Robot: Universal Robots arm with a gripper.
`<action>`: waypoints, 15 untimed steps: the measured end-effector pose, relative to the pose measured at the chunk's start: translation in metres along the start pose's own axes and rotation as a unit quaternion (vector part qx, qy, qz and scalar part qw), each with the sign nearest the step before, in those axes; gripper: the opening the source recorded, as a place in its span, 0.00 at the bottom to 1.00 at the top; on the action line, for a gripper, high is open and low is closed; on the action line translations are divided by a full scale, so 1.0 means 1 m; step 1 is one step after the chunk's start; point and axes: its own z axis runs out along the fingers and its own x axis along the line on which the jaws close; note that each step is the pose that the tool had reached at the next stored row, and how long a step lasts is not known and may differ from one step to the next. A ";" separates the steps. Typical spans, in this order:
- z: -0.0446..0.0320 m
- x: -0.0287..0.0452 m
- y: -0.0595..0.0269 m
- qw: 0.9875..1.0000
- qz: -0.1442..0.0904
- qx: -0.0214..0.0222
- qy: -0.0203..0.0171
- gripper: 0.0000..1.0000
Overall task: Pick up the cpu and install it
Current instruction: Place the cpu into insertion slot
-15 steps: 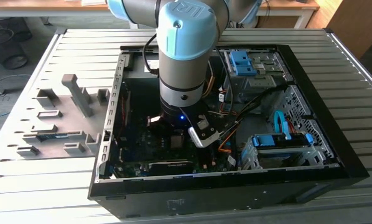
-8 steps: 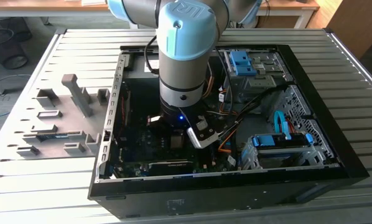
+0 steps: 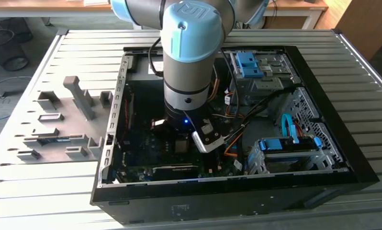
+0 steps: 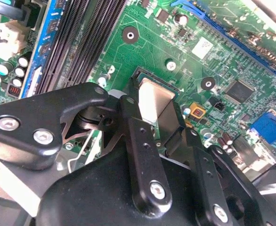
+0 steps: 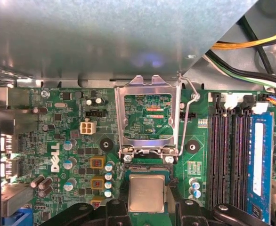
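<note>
The cpu (image 5: 146, 193), a square chip with a silver lid, lies low over the black socket (image 5: 146, 167) on the green motherboard (image 5: 72, 141). My gripper (image 5: 150, 203) straddles it, one black finger (image 5: 116, 207) on each side. In the second wrist view the fingers (image 4: 134, 122) press against opposite edges of the cpu (image 4: 151, 100), so the gripper is shut on it. The socket's metal retention frame (image 5: 146, 117) stands swung open beside the socket, with its lever (image 5: 187, 117) raised. In the exterior view the arm (image 3: 187, 62) reaches straight down into the open computer case (image 3: 229, 187).
Black memory slots (image 5: 227, 155) and a blue one (image 5: 259, 160) run beside the socket. Yellow and black cables (image 5: 251, 44) and a grey metal case wall (image 5: 105, 37) lie beyond it. A drive cage with blue clips (image 3: 286, 153) fills the case's right side. A grey fixture tray (image 3: 57, 124) sits outside.
</note>
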 end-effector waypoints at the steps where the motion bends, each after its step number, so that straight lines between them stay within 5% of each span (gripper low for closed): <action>1: 0.0002 0.0000 0.0000 1.000 0.000 0.000 0.000 0.41; 15: 0.0009 -0.0001 0.0010 1.000 -0.003 0.000 0.000 0.41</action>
